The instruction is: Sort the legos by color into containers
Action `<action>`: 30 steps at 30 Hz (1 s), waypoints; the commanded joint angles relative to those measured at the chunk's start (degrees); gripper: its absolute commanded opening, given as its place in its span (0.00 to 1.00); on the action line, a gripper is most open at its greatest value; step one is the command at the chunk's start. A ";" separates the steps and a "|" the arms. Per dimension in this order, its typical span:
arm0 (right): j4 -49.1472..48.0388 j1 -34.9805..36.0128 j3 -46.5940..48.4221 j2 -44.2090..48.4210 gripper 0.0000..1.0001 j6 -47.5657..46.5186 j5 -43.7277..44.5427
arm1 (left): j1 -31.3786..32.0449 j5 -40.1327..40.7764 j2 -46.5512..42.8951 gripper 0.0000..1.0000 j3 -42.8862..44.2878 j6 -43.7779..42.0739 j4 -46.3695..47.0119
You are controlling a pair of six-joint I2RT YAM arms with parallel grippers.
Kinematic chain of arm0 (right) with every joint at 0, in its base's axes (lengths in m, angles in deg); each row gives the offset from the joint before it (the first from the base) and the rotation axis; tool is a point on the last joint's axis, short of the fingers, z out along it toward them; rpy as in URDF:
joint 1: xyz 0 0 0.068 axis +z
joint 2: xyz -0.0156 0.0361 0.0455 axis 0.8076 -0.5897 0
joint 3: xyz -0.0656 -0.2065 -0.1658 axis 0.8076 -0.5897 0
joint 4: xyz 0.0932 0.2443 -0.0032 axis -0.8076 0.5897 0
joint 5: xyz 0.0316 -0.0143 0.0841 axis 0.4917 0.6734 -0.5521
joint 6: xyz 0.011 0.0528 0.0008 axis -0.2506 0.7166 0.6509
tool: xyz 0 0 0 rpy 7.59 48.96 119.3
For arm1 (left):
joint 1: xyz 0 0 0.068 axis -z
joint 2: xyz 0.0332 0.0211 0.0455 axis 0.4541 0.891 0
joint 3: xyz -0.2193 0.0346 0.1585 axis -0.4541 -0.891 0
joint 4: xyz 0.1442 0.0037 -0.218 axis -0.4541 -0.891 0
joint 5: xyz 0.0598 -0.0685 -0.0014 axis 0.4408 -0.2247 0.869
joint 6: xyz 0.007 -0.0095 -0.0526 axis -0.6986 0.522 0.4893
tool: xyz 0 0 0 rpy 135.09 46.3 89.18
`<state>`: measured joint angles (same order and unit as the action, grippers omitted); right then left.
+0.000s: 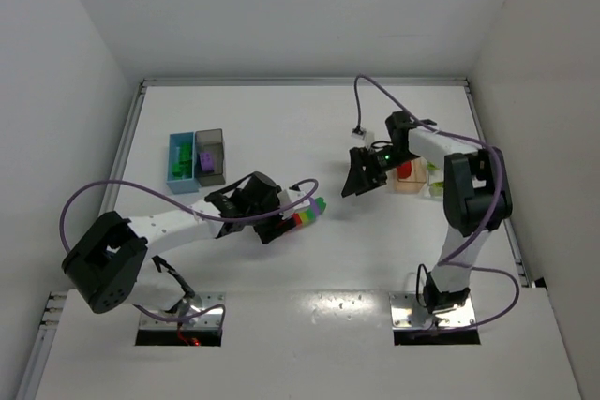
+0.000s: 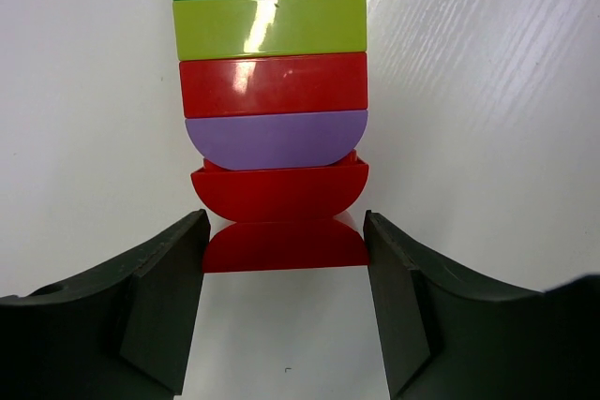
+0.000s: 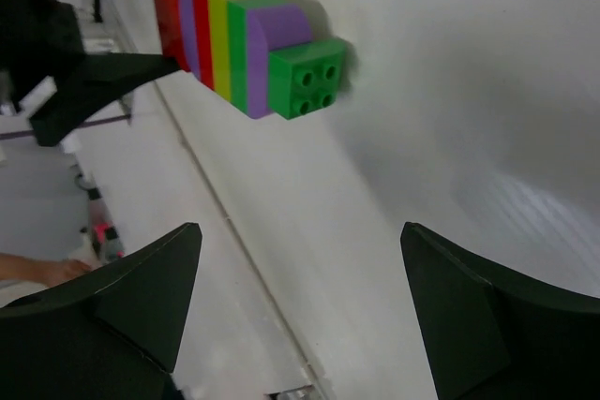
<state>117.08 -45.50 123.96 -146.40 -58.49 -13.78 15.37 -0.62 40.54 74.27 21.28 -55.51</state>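
Near the middle of the worktop, a little toward the near edge, the left fingers (image 2: pixel 159 306) are spread only to the width of the rainbow stack (image 2: pixel 272 91). They press both sides of its near red end, so I judge it gripped. The stack's long axis runs straight away from those fingers, toward the far right corner. Seen from the right wrist, it shows about seven bands: red, purple, red, yellow, green, purple, and a green end brick with four studs. That free green end points at the right fingers (image 3: pixel 122 316), which are spread wide, hold nothing, and hang near the stack without touching it. The left arm has the stack, and the right is the one placed to pull bricks off, so the coming move turns on lining its fingers up with that axis. Farther back there are four containers. The light blue bin (image 1: pixel 177 185), with green bricks in it, and the dark grey bin (image 1: pixel 211 138), with purple, touch each other toward the left edge. The peach bin (image 1: pixel 410 185) holds red. The clear bin (image 1: pixel 434 185) is largely hidden by the right arm and sits toward the right edge.
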 commanded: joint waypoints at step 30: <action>-9.97 8.08 -19.92 21.52 0.86 -53.47 5.46 | -11.43 -37.01 13.25 0.23 11.97 1.98 -5.54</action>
<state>106.50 -38.18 104.18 -127.21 -106.66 -2.48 5.81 -31.37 52.61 84.24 22.35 -62.01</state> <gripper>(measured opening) 0.870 0.685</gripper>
